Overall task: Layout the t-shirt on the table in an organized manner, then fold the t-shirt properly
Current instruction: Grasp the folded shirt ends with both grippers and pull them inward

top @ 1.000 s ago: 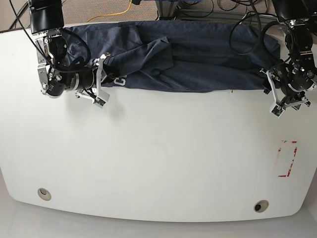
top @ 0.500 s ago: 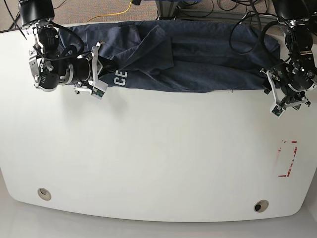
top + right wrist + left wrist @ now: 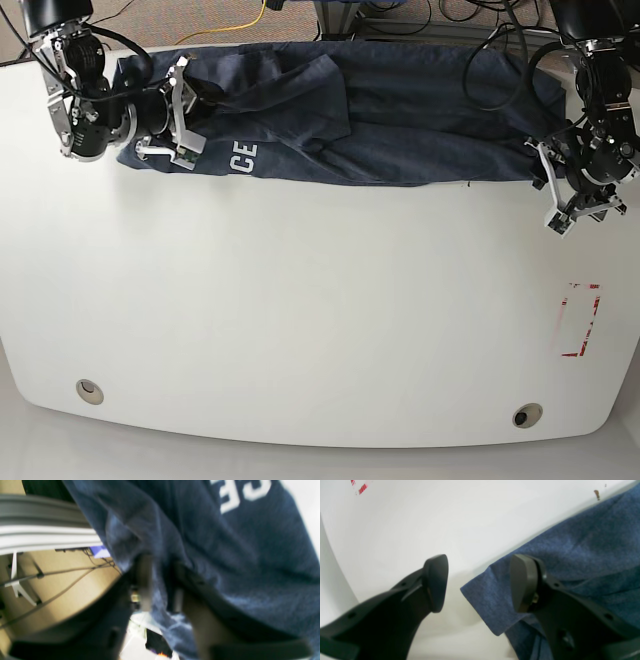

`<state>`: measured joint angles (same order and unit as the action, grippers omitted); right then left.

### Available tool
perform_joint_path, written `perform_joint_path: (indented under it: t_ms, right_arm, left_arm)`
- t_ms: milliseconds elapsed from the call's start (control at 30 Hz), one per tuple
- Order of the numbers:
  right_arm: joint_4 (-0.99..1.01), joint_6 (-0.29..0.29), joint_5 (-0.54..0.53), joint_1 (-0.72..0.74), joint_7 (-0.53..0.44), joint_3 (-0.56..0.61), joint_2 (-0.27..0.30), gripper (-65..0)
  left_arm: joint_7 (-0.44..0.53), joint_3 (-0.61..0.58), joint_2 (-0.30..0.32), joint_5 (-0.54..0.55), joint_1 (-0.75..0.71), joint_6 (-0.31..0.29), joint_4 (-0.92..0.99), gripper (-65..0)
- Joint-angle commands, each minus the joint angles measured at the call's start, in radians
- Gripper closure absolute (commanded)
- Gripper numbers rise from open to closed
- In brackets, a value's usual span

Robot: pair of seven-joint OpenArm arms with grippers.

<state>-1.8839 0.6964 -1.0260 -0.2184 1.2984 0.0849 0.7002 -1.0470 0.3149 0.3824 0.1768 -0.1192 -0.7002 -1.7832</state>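
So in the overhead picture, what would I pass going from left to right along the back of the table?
Right hand on the cloth → white lettering → the bunched t-shirt → left hand at its far corner.

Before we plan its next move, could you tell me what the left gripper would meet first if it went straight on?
Probably the corner of the dark navy heathered t-shirt, lying between the open left gripper fingers, on the white table.
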Motion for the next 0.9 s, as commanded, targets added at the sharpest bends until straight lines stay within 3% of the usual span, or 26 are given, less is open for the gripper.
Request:
perform_joint_path:
  t_ms: [0, 100, 267, 500, 700, 800, 867]
  right_arm:
    - [-0.019, 0.002, -0.018, 0.001, -0.012, -0.012, 0.036, -32.0]
    - [-0.023, 0.002, -0.018, -0.009, -0.012, -0.014, 0.049, -46.3]
    - [-0.064, 0.002, -0.020, -0.011, -0.012, -0.014, 0.054, -59.9]
    - [-0.079, 0.002, -0.130, -0.002, -0.012, -0.142, 0.040, -60.4]
    - [-0.072, 0.002, -0.136, 0.000, -0.012, -0.287, -0.073, -60.1]
    - [-0.050, 0.002, -0.073, -0.009, -0.012, -0.316, -0.133, -54.2]
    - [-0.038, 0.002, -0.021, -0.017, -0.012, -0.320, -0.167, -46.8]
  left_arm:
    - [0.014, 0.005, 0.016, 0.003, 0.010, 0.002, -0.019, -36.7]
    - [0.012, 0.005, 0.016, 0.003, 0.008, 0.002, -0.020, -36.7]
    - [0.011, 0.005, 0.016, 0.003, -0.012, 0.002, -0.051, -36.7]
    - [0.011, 0.005, 0.016, 0.062, -0.090, 0.002, -0.155, -36.7]
    - [-0.003, 0.011, 0.016, 0.221, -0.141, 0.002, -0.186, -36.5]
    - [-0.036, 0.013, 0.016, 0.280, -0.173, 0.002, -0.191, -36.2]
    - [-0.055, 0.013, 0.016, 0.304, -0.191, 0.002, -0.195, -33.2]
